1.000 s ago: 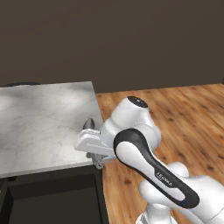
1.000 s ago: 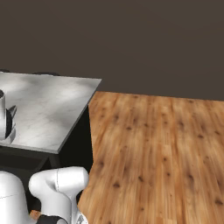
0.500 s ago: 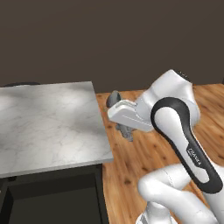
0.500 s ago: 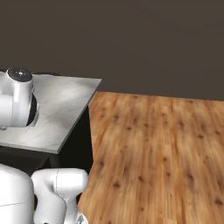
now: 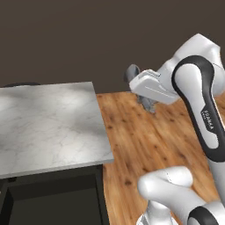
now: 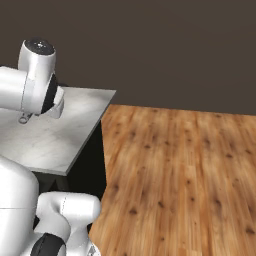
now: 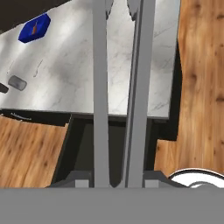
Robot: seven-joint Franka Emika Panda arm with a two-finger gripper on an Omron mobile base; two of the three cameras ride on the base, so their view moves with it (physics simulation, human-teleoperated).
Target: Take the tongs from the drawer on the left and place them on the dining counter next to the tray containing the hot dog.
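Observation:
In the hand view the tongs run as two long pale grey arms from the bottom to the top, and my gripper is shut on them at their base. In the left base view my gripper hangs high, right of the dining counter and over the wooden floor. The bright-blue tray with a small brownish thing on it lies far off on the marble dining counter. The black drawer stands open under the counter's near edge, and its dark cavity also shows at lower left.
A small grey cup stands on the marble, apart from the tray. Wooden floor stretches to the right of the counter. A dark wall closes the back.
The arm has swung up and to the right, from the counter's corner to high above the wooden floor. The tongs stay in the grip.

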